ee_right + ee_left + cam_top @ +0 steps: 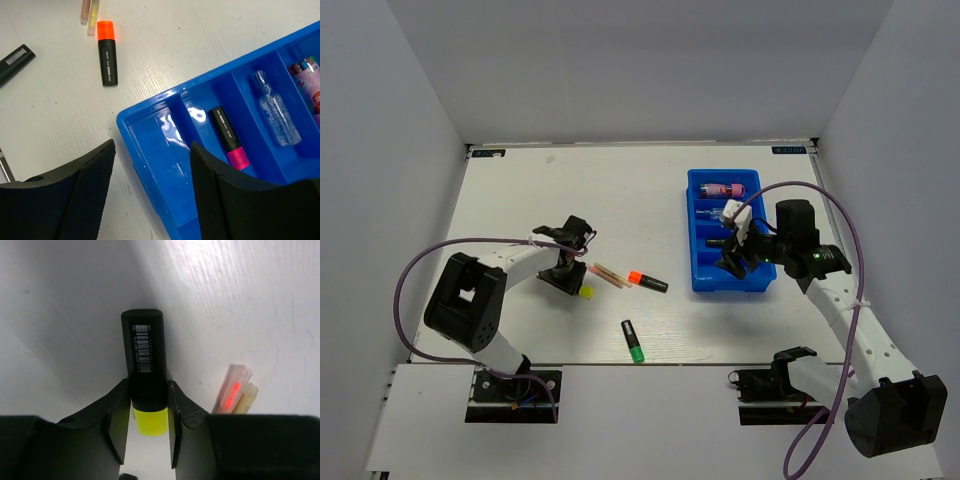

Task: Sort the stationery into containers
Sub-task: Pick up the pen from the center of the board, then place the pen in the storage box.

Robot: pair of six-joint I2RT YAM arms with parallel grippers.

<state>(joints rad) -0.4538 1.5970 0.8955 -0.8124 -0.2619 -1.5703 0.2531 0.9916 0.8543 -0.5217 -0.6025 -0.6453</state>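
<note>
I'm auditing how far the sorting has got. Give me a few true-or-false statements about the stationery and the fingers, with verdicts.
1. The left fingers sit on either side of the yellow-capped highlighter. True.
2. The orange-capped highlighter is inside the blue bin. False: it lies on the table, outside the bin.
3. The right fingers hold the pink-capped highlighter. False: they stand open and empty, and that highlighter lies in a bin compartment.
4. The green-capped highlighter lies on the table, not in the bin. True.
</note>
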